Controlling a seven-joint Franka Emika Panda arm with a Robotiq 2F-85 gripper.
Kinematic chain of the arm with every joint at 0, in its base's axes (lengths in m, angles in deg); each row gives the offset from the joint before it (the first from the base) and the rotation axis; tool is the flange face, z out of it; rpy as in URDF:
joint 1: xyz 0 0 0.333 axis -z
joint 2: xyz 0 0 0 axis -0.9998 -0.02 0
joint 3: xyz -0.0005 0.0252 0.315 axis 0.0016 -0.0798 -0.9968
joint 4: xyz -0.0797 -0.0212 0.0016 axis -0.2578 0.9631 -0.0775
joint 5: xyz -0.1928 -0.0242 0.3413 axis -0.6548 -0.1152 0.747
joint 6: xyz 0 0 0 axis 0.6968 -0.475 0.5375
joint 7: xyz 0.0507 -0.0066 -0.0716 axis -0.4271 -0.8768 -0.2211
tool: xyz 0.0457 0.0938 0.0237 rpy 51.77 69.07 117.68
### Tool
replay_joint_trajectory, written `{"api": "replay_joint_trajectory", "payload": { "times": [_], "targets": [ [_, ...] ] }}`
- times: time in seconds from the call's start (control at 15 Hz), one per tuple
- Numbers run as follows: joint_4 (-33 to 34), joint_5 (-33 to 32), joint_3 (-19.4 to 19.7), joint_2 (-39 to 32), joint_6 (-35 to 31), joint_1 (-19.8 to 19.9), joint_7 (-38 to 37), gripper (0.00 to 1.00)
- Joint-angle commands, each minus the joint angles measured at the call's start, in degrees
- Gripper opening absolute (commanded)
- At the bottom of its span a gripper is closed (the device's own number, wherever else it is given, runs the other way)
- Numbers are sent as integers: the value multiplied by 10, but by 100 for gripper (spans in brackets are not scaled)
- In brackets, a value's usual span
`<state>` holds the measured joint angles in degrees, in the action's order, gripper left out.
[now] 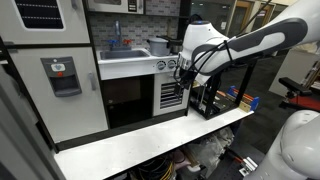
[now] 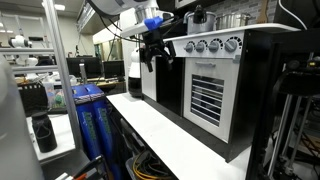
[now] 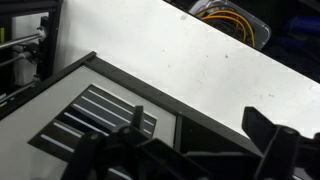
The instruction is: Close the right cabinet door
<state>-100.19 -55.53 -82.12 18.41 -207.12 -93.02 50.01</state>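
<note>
Black end effector (image 3: 195, 125) at the frame's bottom edge, fingers spread wide (gripping nothing); white-framed slatted right cabinet door (image 3: 100, 115) sits lower left, white worktop (image 3: 200, 60) across the upper right.

The right cabinet door (image 2: 208, 100) had a smooth white frame with a satin sheen (painted wood or plastic, hard to tell which) and pale slats over a dark pane. The desk (image 3: 210, 60) was white, smooth and matt, faintly speckled. The gripper (image 2: 152, 52) was matt black, jaws included. The arm (image 1: 250, 42) wore a glossy white plastic shell.
</note>
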Motion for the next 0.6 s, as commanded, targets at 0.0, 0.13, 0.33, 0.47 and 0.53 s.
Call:
{"api": "replay_joint_trajectory", "payload": {
  "times": [0.0,0.13,0.33,0.47,0.53],
  "targets": [
    [5,-13,-14,39,43,4,-31,100],
    [3,-3,-7,34,27,-1,-18,100],
    [4,-3,-10,46,37,-1,-19,100],
    [3,-3,-10,46,37,-1,-19,100],
    [3,-3,-10,46,37,-1,-19,100]
  ]
}}
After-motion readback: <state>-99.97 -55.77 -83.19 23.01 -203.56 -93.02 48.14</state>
